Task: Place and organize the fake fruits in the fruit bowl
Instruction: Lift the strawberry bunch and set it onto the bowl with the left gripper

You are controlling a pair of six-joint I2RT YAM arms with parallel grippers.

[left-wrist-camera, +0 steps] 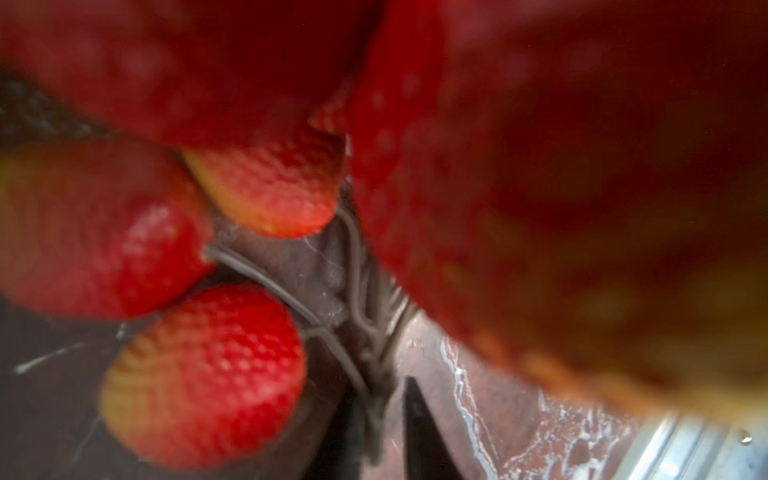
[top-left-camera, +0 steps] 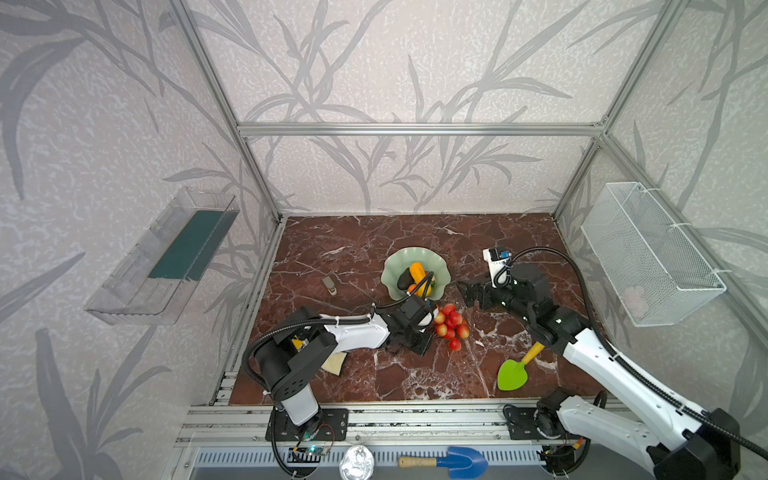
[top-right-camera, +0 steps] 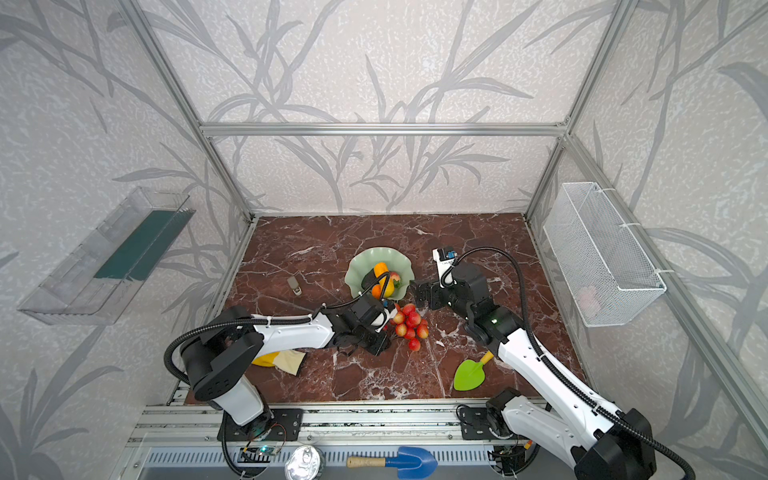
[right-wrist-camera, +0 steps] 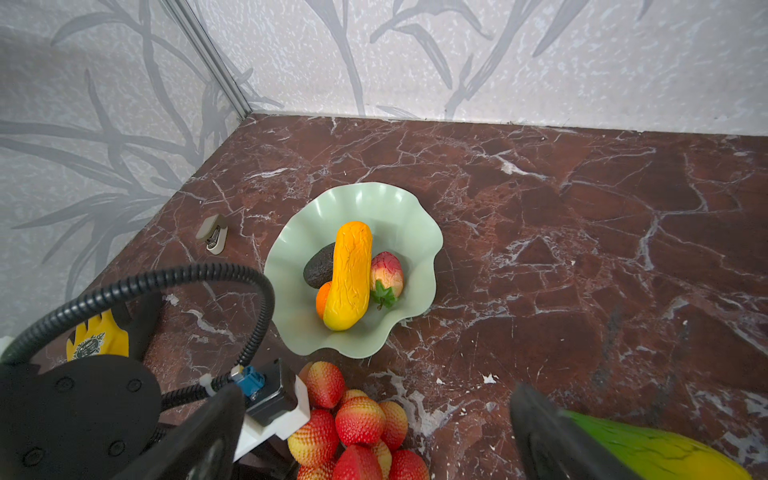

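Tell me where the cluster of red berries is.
The cluster of red berries lies on the table in both top views, just in front of the fruit bowl, left of the green scoop.

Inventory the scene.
scalloped fruit bowl: 1, mint-green, mid-table
oblong fruit: 1, yellow-orange, in bowl
avocado: 1, dark, in bowl
round orange: 1, orange, in bowl
strawberry: 1, red, in bowl
berry cluster: 1, red, before bowl
leaf-shaped scoop: 1, green, front-right
cloth pouch: 1, yellow-cream, front-left
small clip: 1, grey, mid-left
wire-mesh basket: 1, white, right wall
plastic tray: 1, clear, left wall
trowel: 1, blue, front rail
can lid: 1, silver, front rail
left gripper: 1, black, gripping berry cluster
right gripper: 1, black, open, beside bowl
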